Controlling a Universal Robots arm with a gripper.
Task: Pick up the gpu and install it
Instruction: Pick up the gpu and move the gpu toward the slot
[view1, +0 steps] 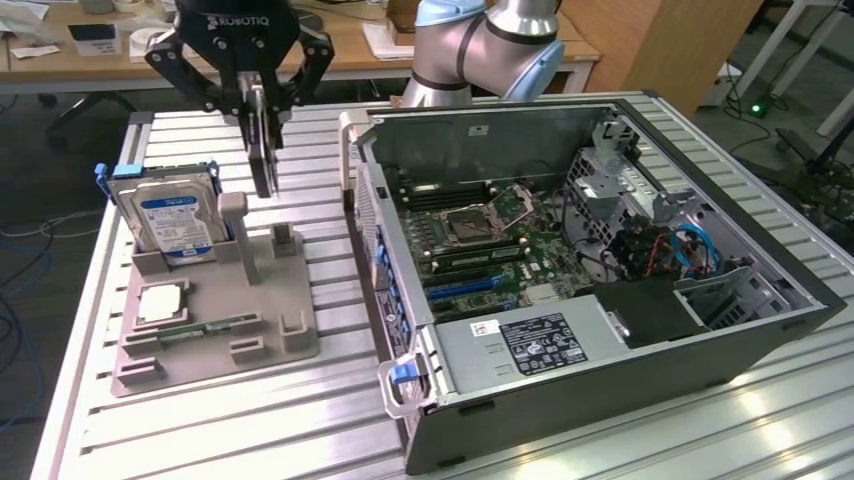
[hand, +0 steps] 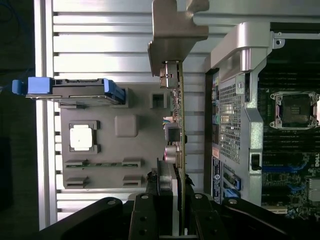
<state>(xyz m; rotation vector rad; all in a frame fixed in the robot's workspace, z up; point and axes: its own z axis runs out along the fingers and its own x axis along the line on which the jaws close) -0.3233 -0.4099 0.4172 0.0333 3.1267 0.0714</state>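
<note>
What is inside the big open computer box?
The case holds a green board with a square socket, red and blue cables, and a metal box with a black label. That box hides whatever lies under it.

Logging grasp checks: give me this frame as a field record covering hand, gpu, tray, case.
hand: shut on the gpu
gpu: on edge, hanging over the grey parts tray, metal bracket away from the hand
hard drive: upright in the tray
computer case: open, motherboard exposed, at the exterior view's right of the tray
</note>
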